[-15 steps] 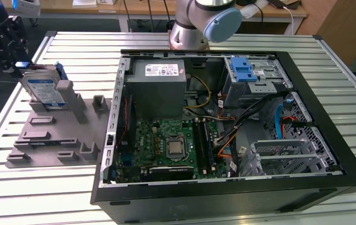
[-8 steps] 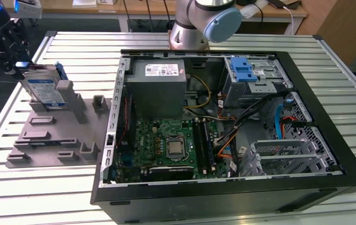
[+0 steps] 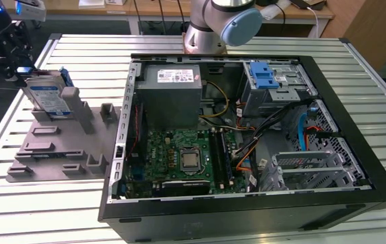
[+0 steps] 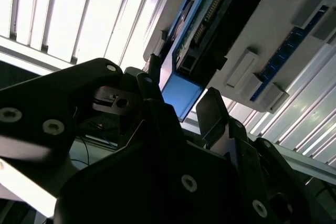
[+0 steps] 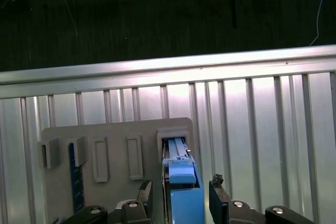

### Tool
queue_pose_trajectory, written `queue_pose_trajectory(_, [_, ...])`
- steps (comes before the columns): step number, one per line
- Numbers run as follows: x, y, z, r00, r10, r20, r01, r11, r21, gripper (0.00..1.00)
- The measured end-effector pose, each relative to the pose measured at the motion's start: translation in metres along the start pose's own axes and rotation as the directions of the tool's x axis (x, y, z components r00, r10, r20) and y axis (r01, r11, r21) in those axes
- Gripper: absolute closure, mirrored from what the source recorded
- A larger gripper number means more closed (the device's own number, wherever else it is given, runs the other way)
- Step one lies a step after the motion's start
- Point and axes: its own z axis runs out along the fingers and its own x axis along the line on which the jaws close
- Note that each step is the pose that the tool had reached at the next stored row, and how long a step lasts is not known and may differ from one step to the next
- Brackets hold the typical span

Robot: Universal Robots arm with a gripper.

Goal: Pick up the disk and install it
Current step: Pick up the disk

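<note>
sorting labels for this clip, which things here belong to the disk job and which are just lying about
Job: silver rectangular disk in blue plastic frame; black claw straddling it; grey metal drive cage.
Lying about: grey power supply box; green motherboard.

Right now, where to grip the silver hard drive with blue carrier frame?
Pinch its two flat faces near the exposed top edge, coming from above: the silver hard drive stands on edge in the grey slotted holder. The open end effector straddles it.
</note>
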Motion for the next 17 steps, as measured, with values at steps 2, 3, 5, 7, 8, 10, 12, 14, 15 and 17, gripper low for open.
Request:
queue_pose_trajectory(2, [-0.0001, 0.0000, 0.0016, 1.0000, 0.000, 0.0000, 0.000, 1.0000, 0.0000, 0.45])
queue_pose_trajectory(3, [-0.0001, 0.0000, 0.0021, 1.0000, 0.000, -0.0001, 0.000, 1.0000, -0.0002, 0.45])
queue_pose_trajectory(5, [-0.0004, 0.0000, 0.0034, 1.0000, 0.000, 0.0000, 0.000, 1.0000, -0.0001, 0.45])
queue_pose_trajectory(7, [-0.0006, 0.0001, 0.0044, 1.0000, 0.000, 0.0000, 0.000, 1.0000, -0.0002, 0.45])
queue_pose_trajectory(8, [-0.0006, 0.0001, 0.0051, 1.0000, 0.000, 0.0000, 0.000, 1.0000, -0.0001, 0.45])
queue_pose_trajectory(10, [-0.0007, 0.0001, 0.0062, 1.0000, 0.000, 0.0000, 0.000, 1.0000, -0.0001, 0.45])
queue_pose_trajectory(12, [-0.0010, 0.0001, 0.0071, 1.0000, 0.000, -0.0001, 0.000, 1.0000, -0.0001, 0.45])
queue_pose_trajectory(14, [-0.0013, 0.0002, 0.0081, 1.0000, 0.000, -0.0001, 0.000, 1.0000, -0.0002, 0.45])
queue_pose_trajectory(15, [-0.0014, 0.0002, 0.0087, 1.0000, 0.000, 0.0000, 0.000, 1.0000, -0.0001, 0.45])
queue_pose_trajectory(17, [-0.0016, 0.0002, 0.0098, 1.0000, 0.000, 0.0000, 0.000, 1.0000, -0.0004, 0.45])
